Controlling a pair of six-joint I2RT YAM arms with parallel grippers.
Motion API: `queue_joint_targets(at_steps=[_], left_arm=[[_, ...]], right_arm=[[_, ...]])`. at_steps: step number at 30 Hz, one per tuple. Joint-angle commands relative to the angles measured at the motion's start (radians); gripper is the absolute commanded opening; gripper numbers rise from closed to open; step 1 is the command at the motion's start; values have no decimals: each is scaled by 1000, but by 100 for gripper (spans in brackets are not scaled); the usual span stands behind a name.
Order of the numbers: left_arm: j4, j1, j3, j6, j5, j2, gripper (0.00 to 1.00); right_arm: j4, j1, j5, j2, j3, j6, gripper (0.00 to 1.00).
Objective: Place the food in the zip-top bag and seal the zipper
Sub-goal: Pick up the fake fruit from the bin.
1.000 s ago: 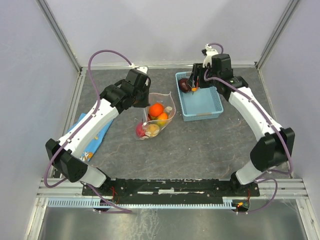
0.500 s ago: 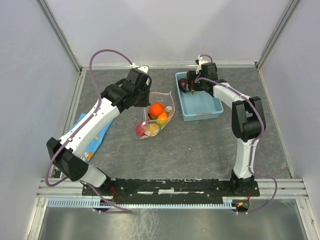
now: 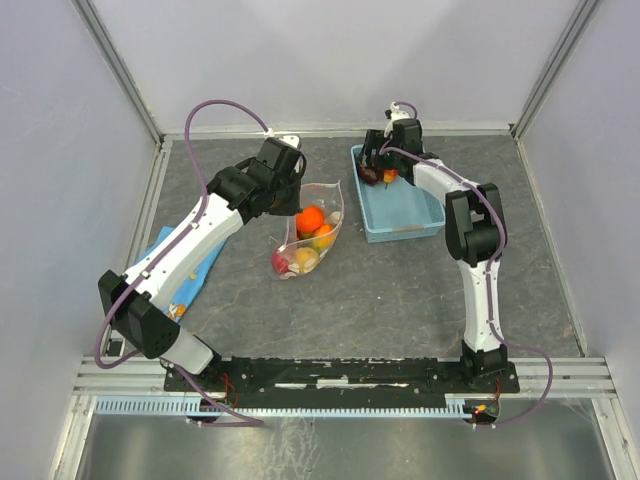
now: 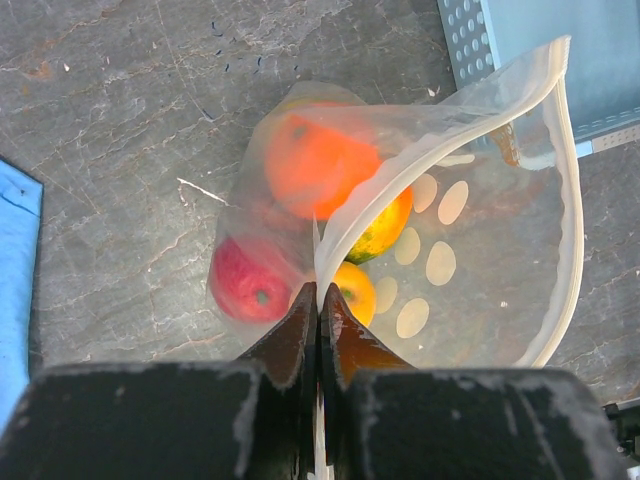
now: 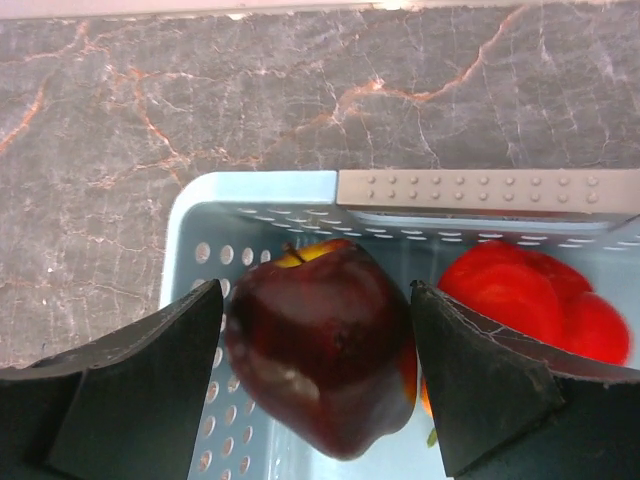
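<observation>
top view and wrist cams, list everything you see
zip-top bag: one, clear with white spots, mid-table, mouth open
bagged food: at least four, orange, red, yellow, in bag
basket: one, light blue, far right
apple: one, dark maroon, basket corner
red food: one, red, beside the apple
cloth: one, blue, near left
table: one, dark grey, beneath all
left gripper: one, black, shut on bag rim
right gripper: one, black, open around apple
</observation>
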Motion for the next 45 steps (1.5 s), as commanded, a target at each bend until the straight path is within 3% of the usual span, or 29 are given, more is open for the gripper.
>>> queue_joint_targets(at_steps=[1,16,23,31,45], left_arm=[[3,2,40,34,-18,-9,3],[6,2,21,23,-16,-28,3],[20,2,3,17,-7,-56,3],[30,2,-8,26,0,-80,3],[69,1,-47,54,61,-106,3]], right_arm=[[-47,1,11,40,61,53,84],[-104,1,-49,28,-16,86,94],[-53,-7,-43,-58,-124,85,81],[-84,-7,-36,-281,-272,49,70],[-421,19,-108,-679,-354,90,62]])
